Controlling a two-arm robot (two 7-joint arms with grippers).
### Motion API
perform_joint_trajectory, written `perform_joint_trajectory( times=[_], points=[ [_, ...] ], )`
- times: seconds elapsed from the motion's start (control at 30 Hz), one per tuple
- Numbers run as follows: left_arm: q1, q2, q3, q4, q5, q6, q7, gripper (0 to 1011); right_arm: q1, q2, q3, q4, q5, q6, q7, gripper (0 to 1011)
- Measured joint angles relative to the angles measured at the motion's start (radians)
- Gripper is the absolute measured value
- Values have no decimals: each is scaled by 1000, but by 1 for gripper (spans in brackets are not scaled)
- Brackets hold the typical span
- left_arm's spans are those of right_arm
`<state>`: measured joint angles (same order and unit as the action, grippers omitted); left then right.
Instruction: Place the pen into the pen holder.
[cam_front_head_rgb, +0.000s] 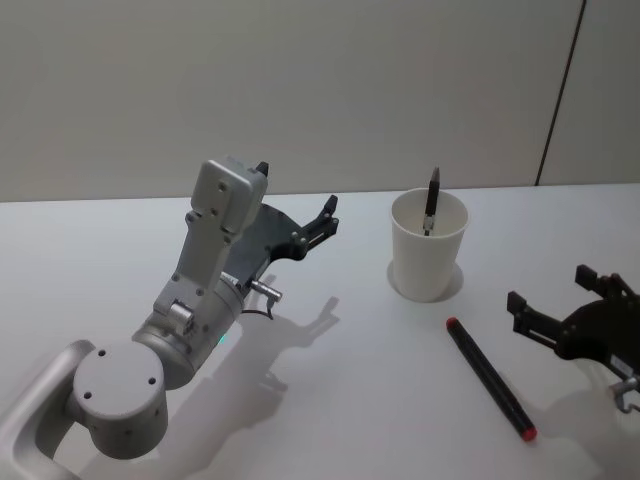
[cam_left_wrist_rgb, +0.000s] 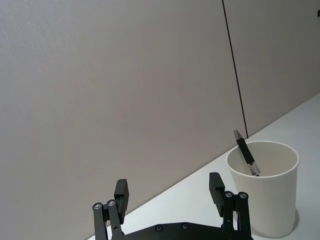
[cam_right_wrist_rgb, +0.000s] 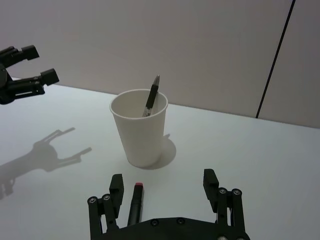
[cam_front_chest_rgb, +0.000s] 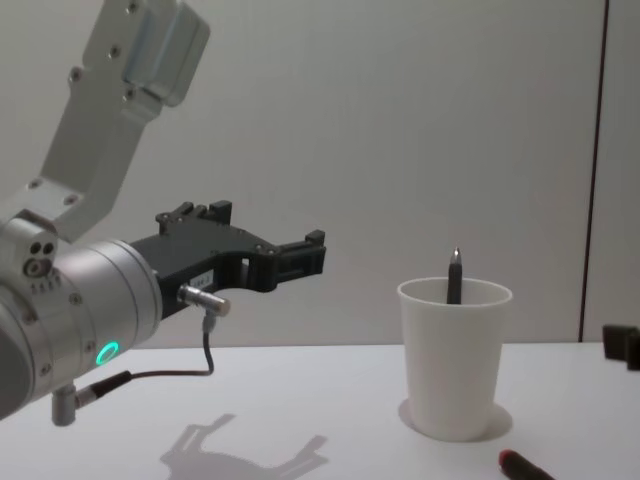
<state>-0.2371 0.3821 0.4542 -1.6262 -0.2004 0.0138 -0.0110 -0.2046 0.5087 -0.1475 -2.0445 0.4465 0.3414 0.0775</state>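
Two pens on site. No. 1: slim dark pen (cam_front_head_rgb: 432, 203) w/ pale pointed tip, standing tilted inside plain white tapered paper cup (cam_front_head_rgb: 428, 262) w/ rolled rim, leaning on inner wall, top end well above rim. No. 2: black cylindrical pen (cam_front_head_rgb: 489, 378) w/ red ends, lying flat and diagonal on smooth matte white table (cam_front_head_rgb: 330, 400), near cup on its right-front side, apart from it, one red end toward cup.

L side: left gripper (cam_left_wrist_rgb: 169, 189), black linkage-type fingers on silver rounded arm. Raised above table, left of cup, well apart, pointed roughly level toward cup. Fingers spread wide, nothing held.

R side: right gripper (cam_front_head_rgb: 550, 288), same black build. Low over table at right edge, just beside pen no. 2. Fingers spread wide, nothing gripped. In right wrist view, red end of pen close to one finger (cam_right_wrist_rgb: 116, 186); contact cannot be told.
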Motion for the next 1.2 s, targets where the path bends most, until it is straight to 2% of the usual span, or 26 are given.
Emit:
perform_joint_trajectory(
  times=[0.3,0.63,0.93,1.2],
  points=[
    [0,0,0,0,0,0,0,1001,6,-9,-11,-27,2,136,-28,1002],
    [0,0,0,0,0,0,0,1001,2,-21,-28,-39,-22,245,-56,1002],
    [0,0,0,0,0,0,0,1001,7,-41,-48,-33,-62,299,-74,1002],
    [0,0,0,0,0,0,0,1001,22,-70,-72,-15,-108,316,-76,1002]
  ],
)
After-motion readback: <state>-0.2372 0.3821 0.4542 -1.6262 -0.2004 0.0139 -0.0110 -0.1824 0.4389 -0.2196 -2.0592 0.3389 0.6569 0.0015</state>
